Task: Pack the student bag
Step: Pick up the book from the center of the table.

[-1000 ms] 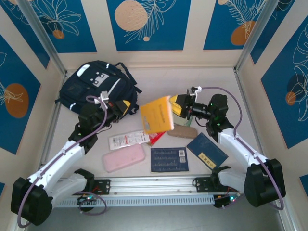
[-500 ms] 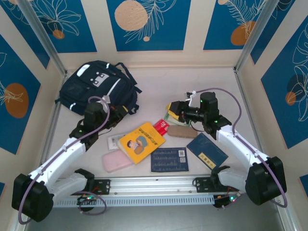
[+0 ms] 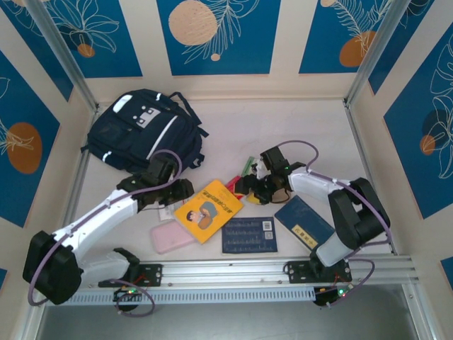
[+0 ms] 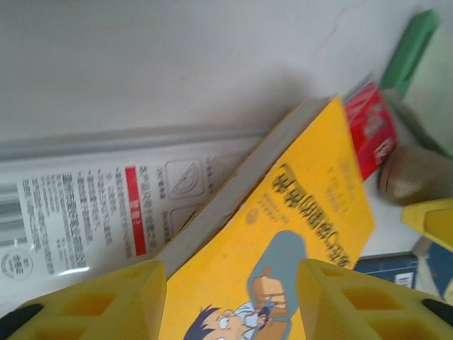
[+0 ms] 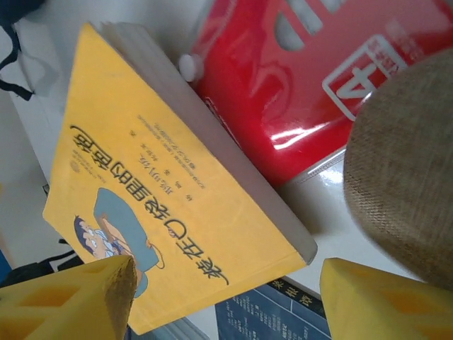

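The book (image 3: 207, 211), yellow with a cartoon boy on its cover, lay flat on the table (image 3: 233, 134), cover up. The bag (image 3: 145, 131) lay beyond the book and to its left, apart from it, front pocket and white stripes facing up; whether it was unzipped could not be told.

The left gripper (image 3: 180, 190) hung just left of the book's far corner. In the left wrist view its yellow fingers (image 4: 92, 301) stood apart, with the book (image 4: 304, 234) showing in the gap between them, nothing clamped. A white packet (image 4: 78, 212) lay partly under the book's left edge.

The right gripper (image 3: 258, 185) sat just right of the book's far corner. Its fingers (image 5: 386, 301) were also spread, gripping nothing, with the book (image 5: 163, 191) below them. A red pack (image 5: 297, 92) touched the book's right edge, and a tan pouch (image 5: 407, 170) lay just right of that pack. A green strip (image 3: 248, 166) lay beyond the red pack.

A pink case (image 3: 172, 237) lay near of the book on its left, tucked partly under its corner. A dark booklet (image 3: 248, 234) lay just right of the book's near corner, and a blue book (image 3: 304, 220) further right.
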